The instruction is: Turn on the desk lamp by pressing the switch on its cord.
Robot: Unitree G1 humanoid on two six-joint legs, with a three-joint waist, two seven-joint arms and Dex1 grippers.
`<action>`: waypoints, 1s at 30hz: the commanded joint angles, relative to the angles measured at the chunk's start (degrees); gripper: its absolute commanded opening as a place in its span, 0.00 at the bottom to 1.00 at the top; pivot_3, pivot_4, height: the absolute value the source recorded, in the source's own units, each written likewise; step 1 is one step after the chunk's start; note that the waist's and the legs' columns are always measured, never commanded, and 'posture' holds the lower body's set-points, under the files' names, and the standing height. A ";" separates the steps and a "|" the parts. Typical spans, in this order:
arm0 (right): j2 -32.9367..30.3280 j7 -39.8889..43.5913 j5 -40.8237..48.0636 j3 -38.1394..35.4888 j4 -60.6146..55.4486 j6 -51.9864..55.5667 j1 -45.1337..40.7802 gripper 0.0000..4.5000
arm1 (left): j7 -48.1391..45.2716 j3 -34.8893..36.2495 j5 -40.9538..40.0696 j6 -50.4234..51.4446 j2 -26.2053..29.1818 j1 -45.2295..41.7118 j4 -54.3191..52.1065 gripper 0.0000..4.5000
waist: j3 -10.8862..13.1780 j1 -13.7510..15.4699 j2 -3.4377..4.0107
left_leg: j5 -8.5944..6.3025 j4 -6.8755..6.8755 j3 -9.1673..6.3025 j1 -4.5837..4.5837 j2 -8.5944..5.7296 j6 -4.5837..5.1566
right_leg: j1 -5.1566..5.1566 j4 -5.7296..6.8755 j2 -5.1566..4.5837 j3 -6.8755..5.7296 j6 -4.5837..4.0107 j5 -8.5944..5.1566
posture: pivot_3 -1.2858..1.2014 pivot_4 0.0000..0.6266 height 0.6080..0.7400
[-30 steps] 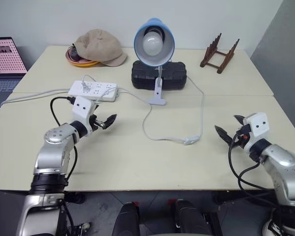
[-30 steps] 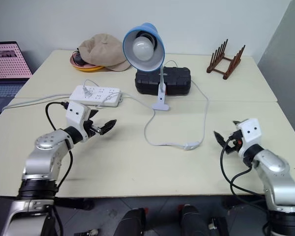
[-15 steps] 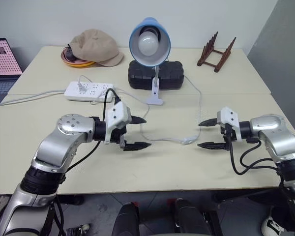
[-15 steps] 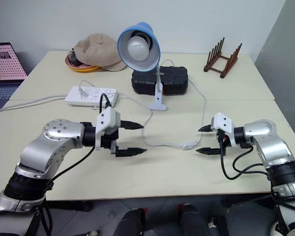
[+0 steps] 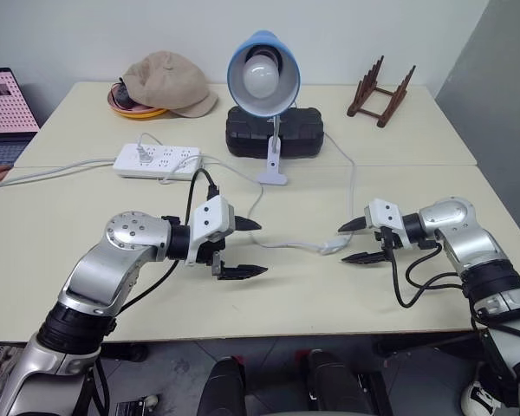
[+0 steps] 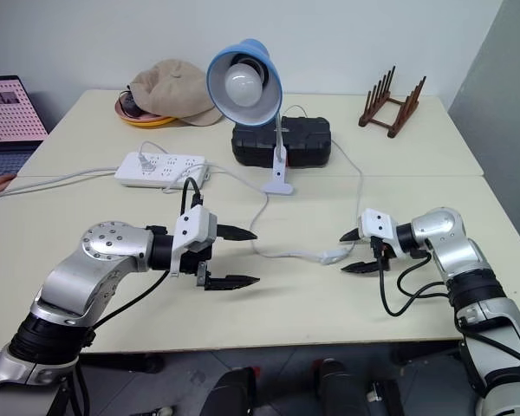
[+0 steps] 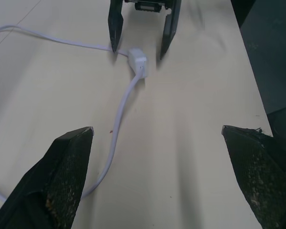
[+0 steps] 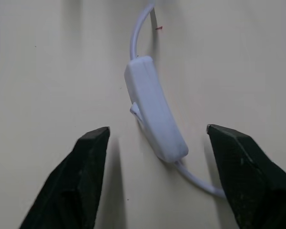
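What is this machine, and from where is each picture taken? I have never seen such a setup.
It is a humanoid robot with two arms, each ending in a gripper of two black fingers. Two pictures come from cameras on its head, looking down over a table; the other two come from cameras on its wrists, looking along the fingers. On the table stand a blue lamp, a power strip, a black case, a cap and a wooden rack. The lamp's cord carries a small white switch. The right gripper is open, its fingers either side of the switch without touching it. The left gripper is open and holds nothing.
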 commanded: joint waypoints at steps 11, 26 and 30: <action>0.73 2.64 0.89 -1.91 3.06 -1.27 -2.76 0.08 | 2.64 2.20 -3.24 2.49 -0.89 2.64 -4.59 1.00 | 0.00 0.01 0.01 | 0.00 0.01 -0.02 0.03 0.00 0.00 | 0.02 0.05 0.00 -0.01 0.00 0.01 | 0.52 0.24 1.00; 1.29 -5.82 26.18 -9.55 -33.59 53.37 3.24 0.08 | 11.95 8.33 -26.06 26.81 -12.77 -0.86 -0.18 1.00 | 0.00 0.13 0.01 | 0.00 0.14 -0.18 0.02 -0.01 0.00 | 0.05 0.18 0.02 -0.09 0.01 0.01 | 0.52 0.24 1.00; -0.16 -5.57 27.19 -8.25 -37.05 55.54 4.30 0.08 | 10.46 5.86 -23.58 25.21 -14.20 -5.21 3.79 1.00 | 0.00 0.54 0.01 | 0.01 0.26 -0.17 -0.01 -0.03 0.00 | 0.07 0.15 0.02 -0.08 -0.01 0.01 | 0.52 0.24 1.00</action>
